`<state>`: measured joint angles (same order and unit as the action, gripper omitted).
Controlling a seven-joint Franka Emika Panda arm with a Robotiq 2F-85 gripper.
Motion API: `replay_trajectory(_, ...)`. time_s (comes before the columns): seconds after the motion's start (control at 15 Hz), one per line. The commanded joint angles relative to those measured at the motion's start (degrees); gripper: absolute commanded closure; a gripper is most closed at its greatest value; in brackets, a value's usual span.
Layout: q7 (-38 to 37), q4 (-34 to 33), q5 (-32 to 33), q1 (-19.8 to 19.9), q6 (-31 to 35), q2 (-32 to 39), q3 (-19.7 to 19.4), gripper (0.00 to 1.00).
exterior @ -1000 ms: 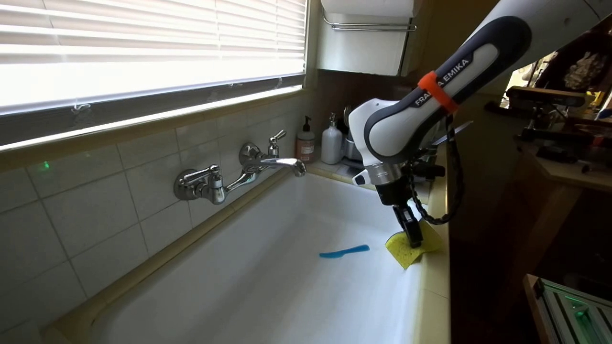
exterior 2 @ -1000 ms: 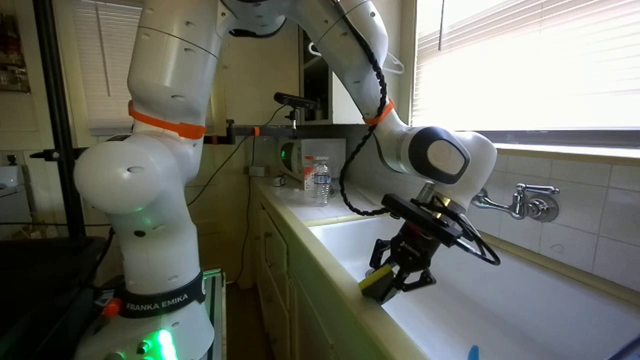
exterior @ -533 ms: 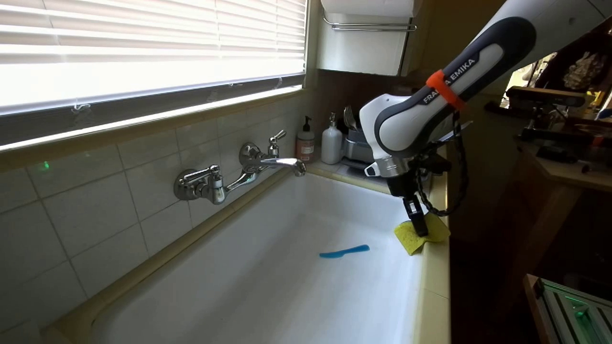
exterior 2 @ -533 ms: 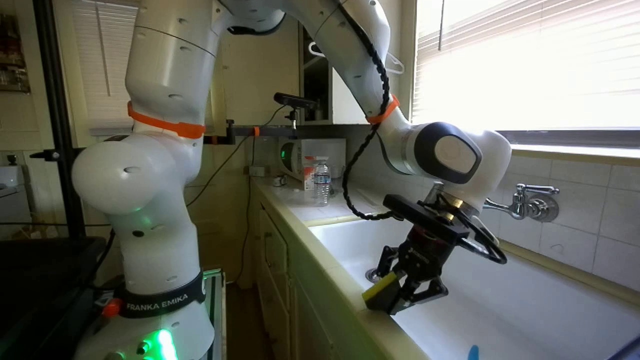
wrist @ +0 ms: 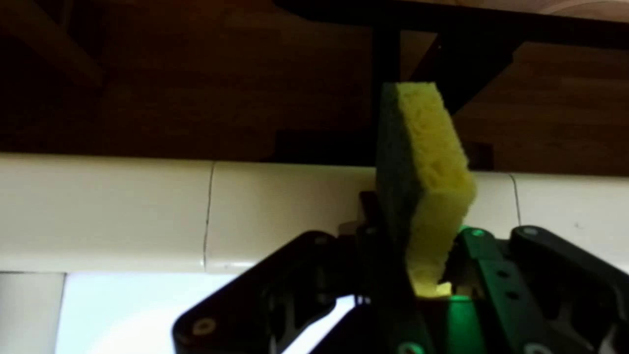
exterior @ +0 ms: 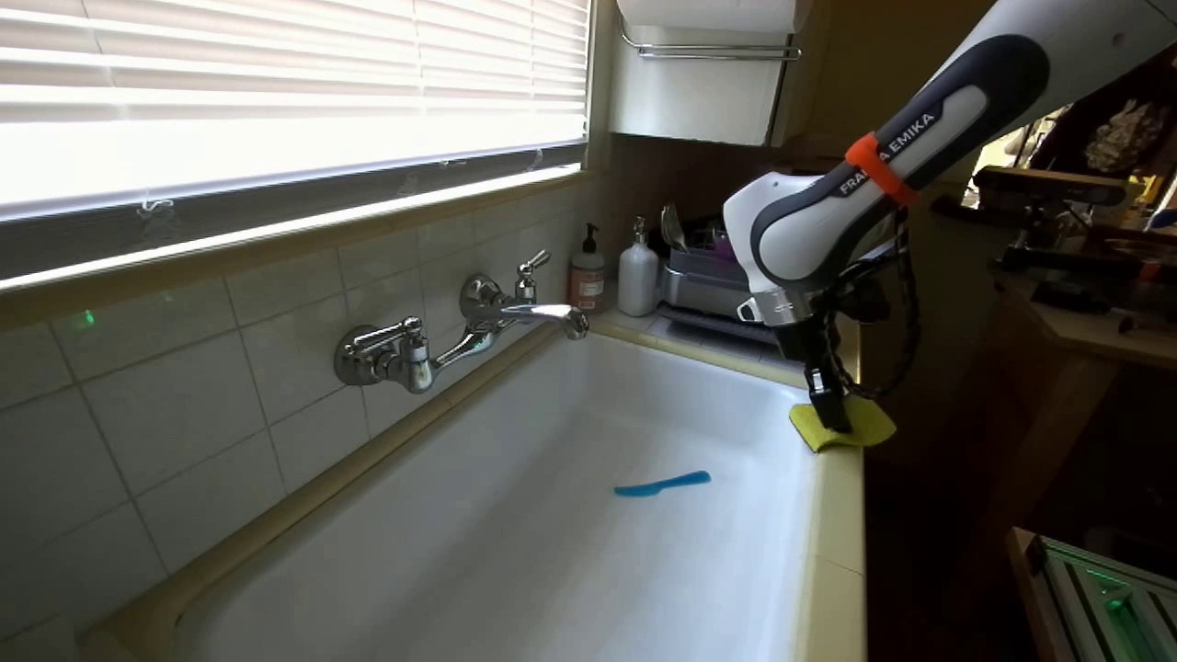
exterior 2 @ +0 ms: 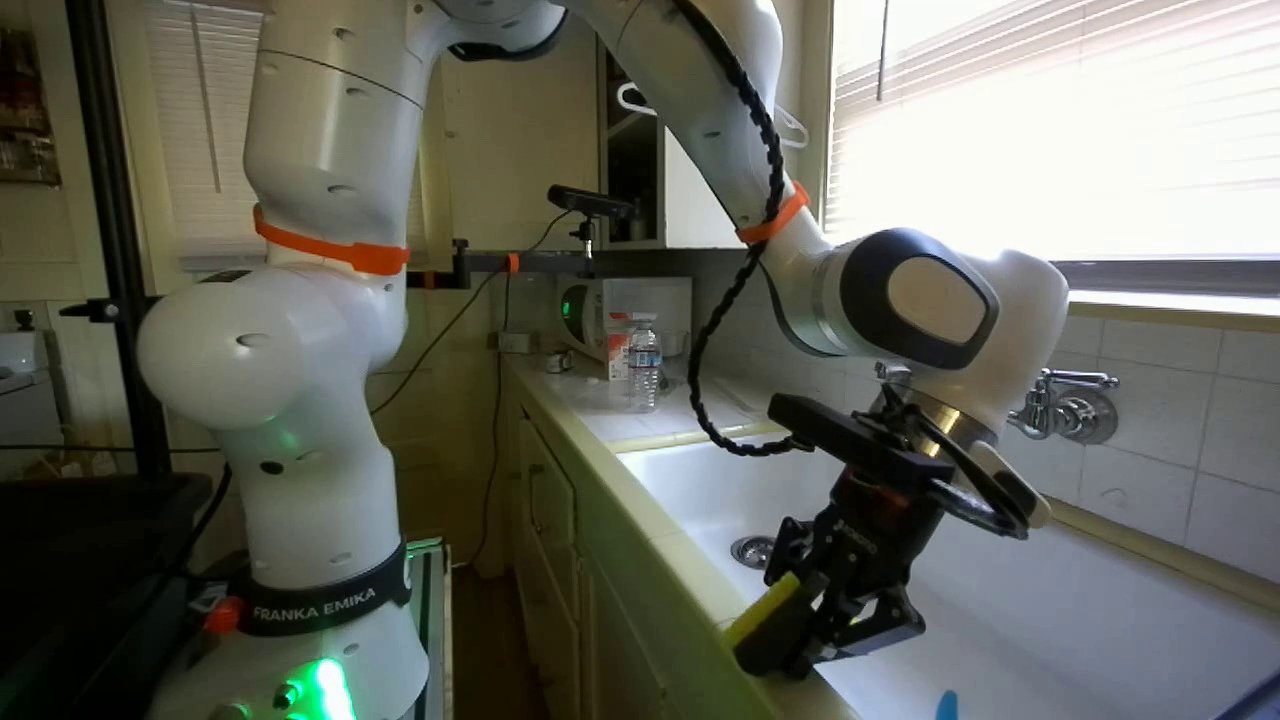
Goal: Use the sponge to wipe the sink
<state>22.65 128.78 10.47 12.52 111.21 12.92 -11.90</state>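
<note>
My gripper (exterior: 833, 421) is shut on the yellow sponge (exterior: 870, 427) with its dark green layer, over the front rim of the white sink (exterior: 515, 542). In an exterior view the gripper (exterior 2: 800, 640) tilts down and the sponge (exterior 2: 764, 610) lies at the rim. In the wrist view the sponge (wrist: 437, 147) stands between the fingers of the gripper (wrist: 417, 221); its far end reaches past the rim's outer edge. I cannot tell how firmly it touches the rim. The chrome faucet (exterior: 542, 317) is on the tiled wall.
A blue knife-like strip (exterior: 662, 485) lies on the sink floor. Two pump bottles (exterior: 637, 276) and a grey dish rack (exterior: 703, 287) stand beyond the sink's far end. A drain (exterior 2: 752, 551) shows in the basin. A water bottle (exterior 2: 645, 370) stands on the counter.
The gripper has moved with the sponge along the rim and outward. The sponge stays in the jaws. The blue strip has not moved.
</note>
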Motion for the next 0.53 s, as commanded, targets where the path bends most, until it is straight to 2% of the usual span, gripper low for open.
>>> replay_trajectory(0.0, -2.9, 3.4, 2.1, 1.5, 2.3, 0.1, -1.1, 0.97)
replay_trajectory(0.47, -0.4, 2.6, -1.1, -0.6, 3.5, -1.0, 3.0, 0.97)
